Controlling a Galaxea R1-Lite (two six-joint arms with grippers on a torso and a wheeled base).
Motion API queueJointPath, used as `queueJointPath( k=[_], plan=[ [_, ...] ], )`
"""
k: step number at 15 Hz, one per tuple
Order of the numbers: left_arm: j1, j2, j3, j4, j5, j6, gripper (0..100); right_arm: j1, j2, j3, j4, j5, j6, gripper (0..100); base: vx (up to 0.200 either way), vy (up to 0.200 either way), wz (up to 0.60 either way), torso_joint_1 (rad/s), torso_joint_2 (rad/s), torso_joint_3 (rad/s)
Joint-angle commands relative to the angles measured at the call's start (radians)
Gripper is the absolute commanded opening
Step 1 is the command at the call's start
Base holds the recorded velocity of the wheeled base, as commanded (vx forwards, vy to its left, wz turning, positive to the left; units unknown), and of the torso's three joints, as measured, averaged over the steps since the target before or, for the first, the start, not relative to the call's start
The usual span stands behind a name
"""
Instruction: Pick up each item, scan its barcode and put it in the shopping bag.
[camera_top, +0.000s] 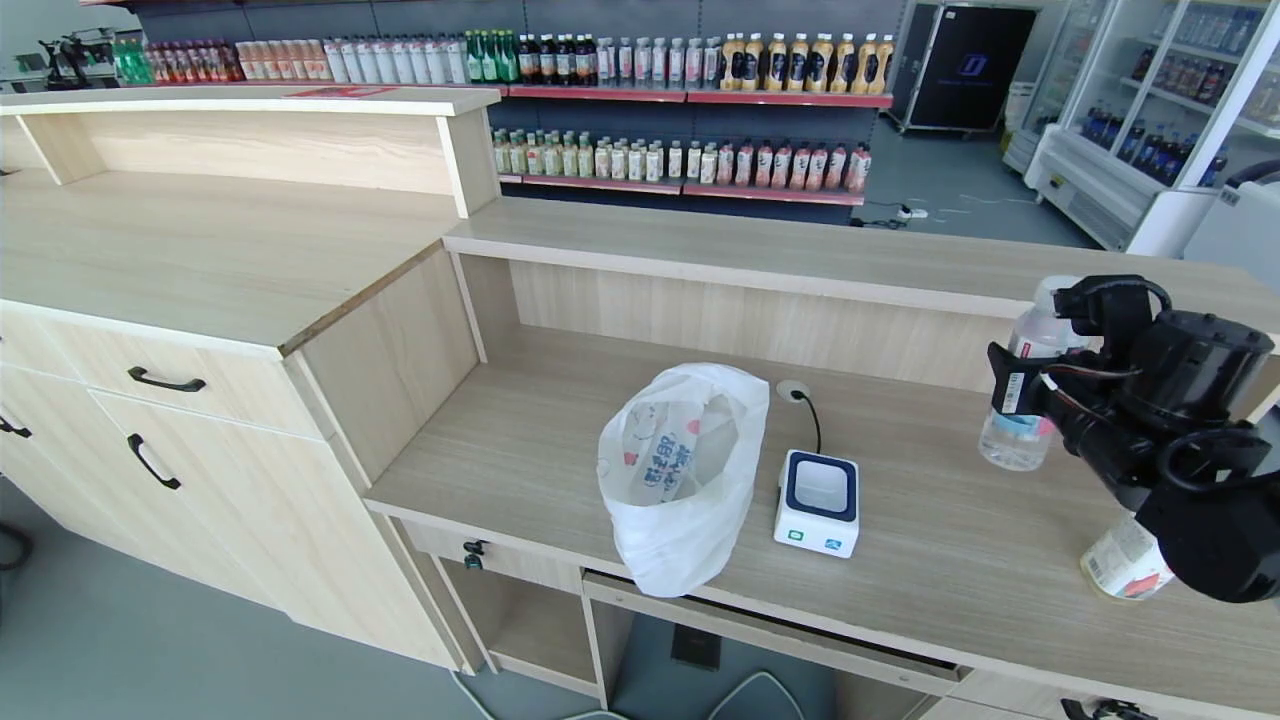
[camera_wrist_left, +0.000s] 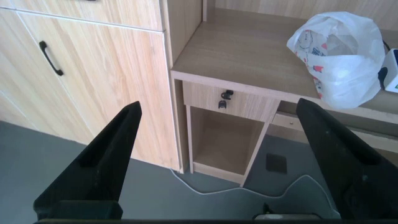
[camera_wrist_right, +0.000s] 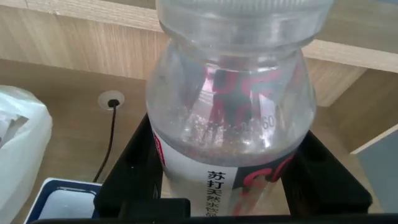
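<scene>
My right gripper (camera_top: 1018, 398) is shut on a clear plastic bottle (camera_top: 1030, 330) with a red and white label, held upright over the right part of the counter. In the right wrist view the bottle (camera_wrist_right: 233, 106) sits between the black fingers (camera_wrist_right: 127, 180). Whether its base touches the wood I cannot tell. A white shopping bag (camera_top: 680, 480) stands open mid-counter, with the white and blue scanner (camera_top: 818, 500) just to its right. My left gripper (camera_wrist_left: 217, 168) hangs open with nothing in it, in front of the desk and higher than its top, with the bag (camera_wrist_left: 339, 53) off beyond it.
Another labelled container (camera_top: 1125, 565) stands near the counter's front right edge, partly hidden by my right arm. The scanner's cable runs to a grommet (camera_top: 793, 390). A raised ledge (camera_top: 800, 250) backs the counter. Cabinets with black handles (camera_top: 165, 382) stand on the left.
</scene>
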Motion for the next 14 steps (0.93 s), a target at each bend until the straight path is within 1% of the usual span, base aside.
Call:
queueJointPath(
  k=[1, 2, 5, 6, 8, 10, 11, 13, 14],
  plan=[
    [0.0, 0.0, 0.0, 0.0, 0.0, -0.001, 100, -0.004, -0.017, 0.01, -0.002, -0.006, -0.036, 0, 0.0, 0.0, 0.0, 0.0, 0.0, 0.0],
    [0.0, 0.0, 0.0, 0.0, 0.0, -0.001, 100, -0.01, -0.023, 0.02, -0.008, -0.006, -0.062, 0, 0.0, 0.0, 0.0, 0.0, 0.0, 0.0],
    [0.0, 0.0, 0.0, 0.0, 0.0, -0.001, 100, -0.015, -0.034, 0.039, -0.014, -0.007, -0.065, 0, 0.0, 0.0, 0.0, 0.0, 0.0, 0.0],
    [0.0, 0.0, 0.0, 0.0, 0.0, -0.001, 100, -0.024, -0.035, 0.04, -0.006, -0.04, -0.068, 0, 0.0, 0.0, 0.0, 0.0, 0.0, 0.0],
    [0.0, 0.0, 0.0, 0.0, 0.0, 0.001, 100, -0.024, -0.038, 0.04, -0.006, -0.09, -0.118, 0, 0.0, 0.0, 0.0, 0.0, 0.0, 0.0],
    [0.0, 0.0, 0.0, 0.0, 0.0, -0.001, 100, -0.015, -0.035, 0.034, -0.037, -0.089, -0.121, 0, 0.0, 0.0, 0.0, 0.0, 0.0, 0.0],
    [0.0, 0.0, 0.0, 0.0, 0.0, 0.001, 100, -0.007, -0.032, 0.037, -0.071, -0.07, -0.104, 0, 0.0, 0.0, 0.0, 0.0, 0.0, 0.0],
    [0.0, 0.0, 0.0, 0.0, 0.0, -0.001, 100, 0.014, -0.014, 0.031, -0.074, -0.063, -0.107, 0, 0.0, 0.0, 0.6, 0.005, 0.0, 0.005],
    [0.0, 0.0, 0.0, 0.0, 0.0, -0.001, 100, 0.028, 0.0, 0.004, -0.069, -0.061, -0.133, 0, 0.0, 0.0, 0.6, -0.002, -0.01, 0.007]
  ],
)
